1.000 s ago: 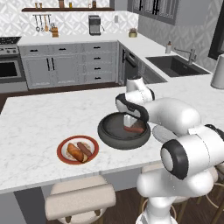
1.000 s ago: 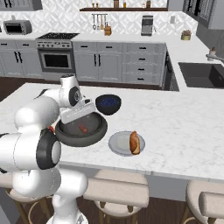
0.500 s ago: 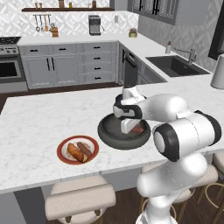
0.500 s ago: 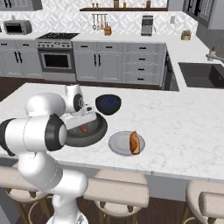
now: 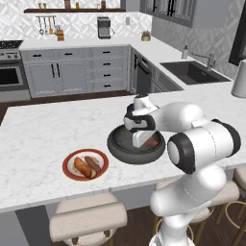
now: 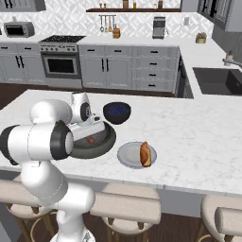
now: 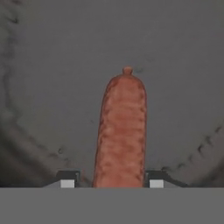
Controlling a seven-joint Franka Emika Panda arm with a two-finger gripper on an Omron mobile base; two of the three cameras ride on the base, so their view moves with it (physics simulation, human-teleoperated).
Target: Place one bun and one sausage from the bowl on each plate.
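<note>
While down inside wide dark grey bowl (image 5: 137,145), claw (image 7: 111,180) straddles reddish-brown sausage (image 7: 121,131), tips flanking one end, long axis running straight ahead; grip not yet certain.

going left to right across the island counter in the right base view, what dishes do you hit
dark grey bowl with a sausage in it, where the end effector is down → dark blue bowl → light grey plate holding a bun
</note>
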